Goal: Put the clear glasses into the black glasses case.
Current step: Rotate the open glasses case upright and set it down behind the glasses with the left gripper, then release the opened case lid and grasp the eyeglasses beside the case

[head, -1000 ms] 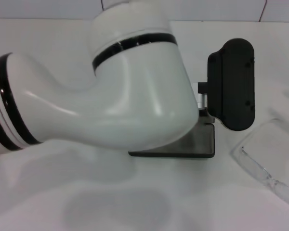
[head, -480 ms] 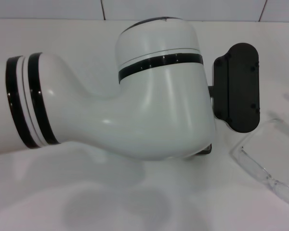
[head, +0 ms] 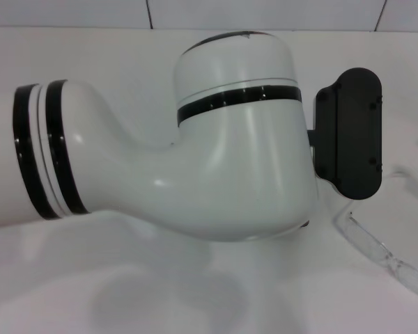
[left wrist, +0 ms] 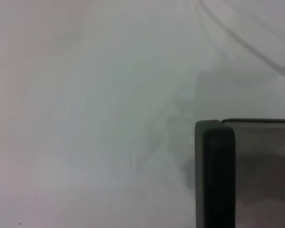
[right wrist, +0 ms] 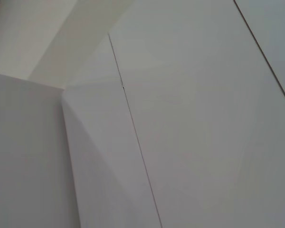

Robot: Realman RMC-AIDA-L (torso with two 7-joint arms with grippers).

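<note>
Closest to you in the head view, the clear glasses (head: 383, 254) lie on the white counter (head: 125, 292), low on the right side. They are just below the black camera box on the wrist. You can see one lens and one thin side piece. Nothing is touching them.

Next comes your left arm (head: 216, 167). It is big and white with black rings, and it reaches across from the left. It fills most of the head view. The black box (head: 350, 132) sits on its far right end. You cannot see the left gripper in any picture, so you cannot tell if it is open or closed.

The black glasses case (left wrist: 218, 175) hides under that arm in the head view. Only a tiny dark bit peeks out at the arm's lower right edge. The left wrist view shows it better: a dark rounded corner and a grey inside, lying on the counter. The case is open, and the part you see has nothing in it.

Farther back is the tiled wall (head: 265, 14).

The right wrist view shows only plain white surfaces (right wrist: 190, 118). Your right gripper is not in sight.
</note>
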